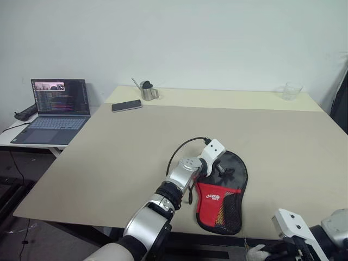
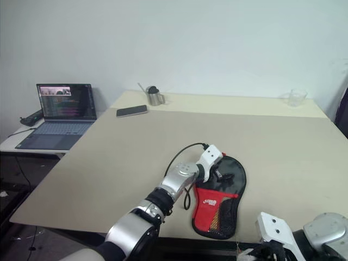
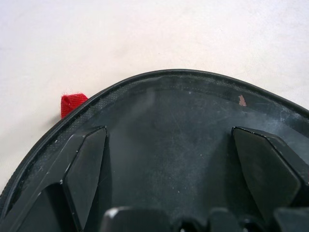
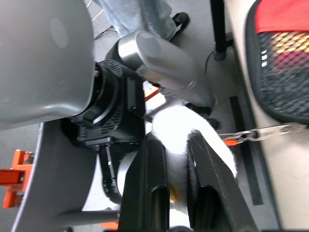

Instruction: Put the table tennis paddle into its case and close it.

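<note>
The case (image 1: 220, 201) lies flat near the table's front edge, black round end away from me, red logo panel and mesh pocket toward me. My left gripper (image 1: 222, 168) rests on the round black end with its fingers (image 3: 87, 169) spread open over the fabric (image 3: 169, 106); a small red tab (image 3: 71, 103) sticks out at the rim. My right gripper (image 4: 176, 140) hangs below the table's front edge, to the right of the case, shut on the white fluffy ball charm (image 4: 176, 121). A metal chain (image 4: 260, 133) runs from the charm to the case's narrow end (image 4: 285, 63). The table tennis paddle is hidden.
On a side desk to the left stands an open laptop (image 1: 54, 109). A dark phone (image 1: 126, 105) and a metal cup (image 1: 148, 91) sit at the table's far left, a clear glass (image 1: 291, 91) at the far right. A person's legs (image 4: 140, 14) stand on the floor beyond my right arm.
</note>
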You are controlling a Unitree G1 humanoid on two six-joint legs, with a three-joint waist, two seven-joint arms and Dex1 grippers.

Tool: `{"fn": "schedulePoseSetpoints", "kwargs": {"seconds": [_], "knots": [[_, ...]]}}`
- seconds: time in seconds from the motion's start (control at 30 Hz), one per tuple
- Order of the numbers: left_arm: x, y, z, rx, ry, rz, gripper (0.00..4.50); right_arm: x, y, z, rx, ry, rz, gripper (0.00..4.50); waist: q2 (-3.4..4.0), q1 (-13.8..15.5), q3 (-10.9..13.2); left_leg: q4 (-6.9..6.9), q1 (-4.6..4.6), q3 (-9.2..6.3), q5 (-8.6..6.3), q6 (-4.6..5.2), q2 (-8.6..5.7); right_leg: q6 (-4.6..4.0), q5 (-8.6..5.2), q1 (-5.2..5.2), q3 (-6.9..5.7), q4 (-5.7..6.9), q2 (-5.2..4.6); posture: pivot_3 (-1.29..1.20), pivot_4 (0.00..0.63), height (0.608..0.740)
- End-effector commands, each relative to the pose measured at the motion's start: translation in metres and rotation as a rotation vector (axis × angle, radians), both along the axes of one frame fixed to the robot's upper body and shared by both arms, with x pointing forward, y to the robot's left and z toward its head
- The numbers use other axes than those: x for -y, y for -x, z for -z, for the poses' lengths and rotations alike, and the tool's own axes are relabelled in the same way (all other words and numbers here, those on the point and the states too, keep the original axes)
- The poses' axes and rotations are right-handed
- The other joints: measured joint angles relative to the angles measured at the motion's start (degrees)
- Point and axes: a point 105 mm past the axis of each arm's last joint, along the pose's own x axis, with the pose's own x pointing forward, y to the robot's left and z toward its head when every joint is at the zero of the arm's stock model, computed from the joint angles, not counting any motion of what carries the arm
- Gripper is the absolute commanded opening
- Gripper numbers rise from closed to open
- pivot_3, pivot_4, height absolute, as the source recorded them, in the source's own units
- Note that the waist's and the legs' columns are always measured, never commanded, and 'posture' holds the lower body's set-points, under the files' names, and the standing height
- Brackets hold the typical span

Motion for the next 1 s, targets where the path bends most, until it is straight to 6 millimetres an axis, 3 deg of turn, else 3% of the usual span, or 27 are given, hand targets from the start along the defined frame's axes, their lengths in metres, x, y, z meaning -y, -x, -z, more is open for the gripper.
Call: {"fn": "schedulePoseSetpoints", "kwargs": {"seconds": [0.03, 0.17, 0.2, 0.33, 0.57, 0.73, 0.83, 0.87, 1.0], "knots": [[-0.011, 0.003, 0.025, -0.065, -0.078, -0.025, 4.5, 0.005, -0.007, -0.002, 0.044, 0.021, -0.02, 0.06, 0.0, -0.11, 0.0, 0.0, 0.0, 0.0, 0.0, 0.0, 0.0, 0.0, 0.0, 0.0, 0.0, 0.0, 0.0, 0.0, 0.15, 0.74], [-0.014, 0.0, 0.024, -0.061, -0.077, -0.037, 4.5, 0.014, -0.018, 0.005, 0.08, 0.061, 0.006, 0.06, 0.0, -0.31, 0.0, 0.0, 0.01, 0.02, 0.0, 0.0, 0.0, 0.0, 0.0, 0.0, 0.02, 0.0, 0.0, 0.0, 0.15, 0.74], [-0.015, 0.0, 0.023, -0.06, -0.076, -0.041, 4.5, 0.015, -0.018, 0.006, 0.071, 0.062, 0.008, 0.8, 0.0, -0.31, 0.0, 0.0, 0.02, 0.02, 0.0, 0.0, 0.01, 0.0, 0.0, 0.0, 0.02, 0.01, 0.0, 0.0, 0.15, 0.74], [-0.017, -0.002, 0.021, -0.058, -0.067, -0.051, 4.5, 0.018, -0.032, 0.003, 0.099, 0.054, 0.049, 1.97, 0.01, -0.44, 0.0, 0.0, 0.03, 0.03, 0.01, -0.01, 0.01, 0.0, 0.0, 0.0, 0.04, 0.02, 0.01, 0.0, 0.15, 0.74], [-0.02, -0.002, 0.021, -0.056, -0.061, -0.056, 4.5, 0.032, -0.071, -0.012, 0.203, 0.06, 0.123, 4.46, 0.06, -0.63, -0.03, 0.02, 0.05, 0.06, 0.01, 0.0, 0.03, -0.01, 0.01, -0.01, 0.07, 0.03, 0.02, 0.0, 0.15, 0.74], [-0.017, -0.001, 0.004, -0.019, 0.018, -0.007, 4.5, 0.04, -0.093, -0.026, 0.312, 0.06, 0.159, 4.46, 0.21, -0.8, -0.08, 0.01, 0.04, 0.08, 0.04, -0.07, 0.03, -0.02, 0.01, -0.03, 0.1, 0.04, 0.02, 0.0, 0.15, 0.74], [-0.02, 0.004, -0.039, 0.036, 0.162, 0.112, 4.5, 0.043, -0.114, -0.049, 0.383, -0.003, 0.22, 4.46, 0.33, -1.68, 0.06, 0.0, 0.03, 0.12, 0.1, -0.17, 0.03, -0.06, 0.04, -0.08, 0.14, 0.05, 0.02, 0.0, 0.15, 0.74], [-0.027, 0.007, -0.058, 0.059, 0.205, 0.168, 4.5, 0.044, -0.121, -0.056, 0.404, -0.019, 0.227, 4.46, 0.33, -1.9, 0.17, 0.0, -0.02, 0.12, 0.11, -0.18, 0.03, -0.17, 0.1, -0.12, 0.14, 0.07, 0.02, 0.0, 0.15, 0.74], [-0.06, 0.025, -0.105, 0.117, 0.236, 0.324, 4.5, 0.055, -0.141, -0.068, 0.455, -0.019, 0.251, 4.46, 0.33, -2.39, 0.52, -0.01, -0.16, 0.16, 0.14, -0.23, 0.06, -0.41, 0.25, -0.35, 0.18, 0.13, 0.05, 0.0, 0.15, 0.74]]}}
